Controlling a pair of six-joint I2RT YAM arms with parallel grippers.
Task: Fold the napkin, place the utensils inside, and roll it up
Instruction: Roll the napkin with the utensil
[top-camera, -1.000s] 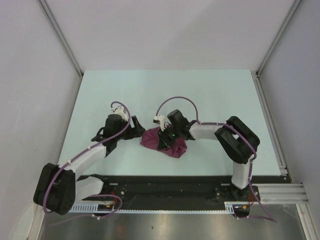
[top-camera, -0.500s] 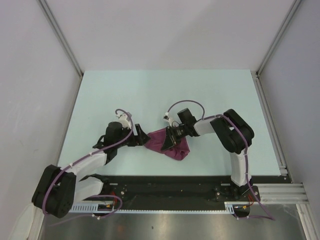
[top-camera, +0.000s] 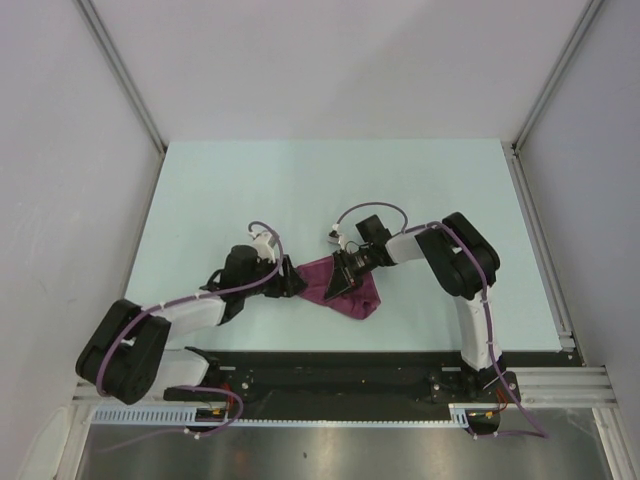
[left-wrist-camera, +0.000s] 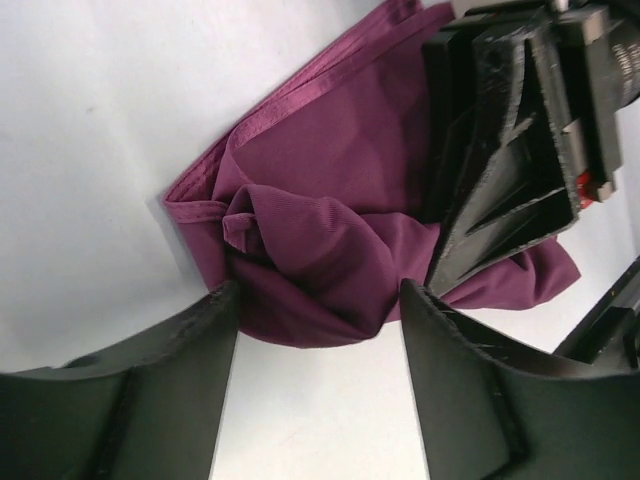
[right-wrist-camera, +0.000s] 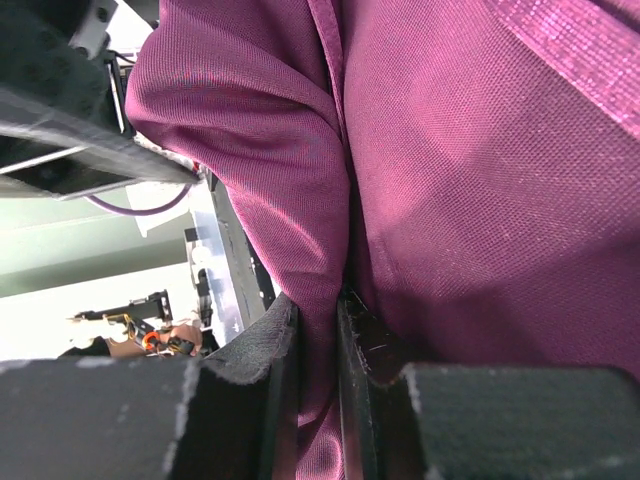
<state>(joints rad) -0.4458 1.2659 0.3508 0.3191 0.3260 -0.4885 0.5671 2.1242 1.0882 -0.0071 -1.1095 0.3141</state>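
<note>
**ITEM: NAPKIN, BUNCHED, BOTH GRIPPERS ON IT**

Napkin (top-camera: 352, 296) lay crumpled on table (top-camera: 300, 180), approx. 6 o'clock of centre. Left gripper (left-wrist-camera: 318, 300) sat at cloth's 9 o'clock edge, jaws apart, w/ bunched fold btwn them. Right gripper (right-wrist-camera: 315, 315) reached in from 2 o'clock over cloth's middle, jaws clamped tight on a pinched fold.
</note>
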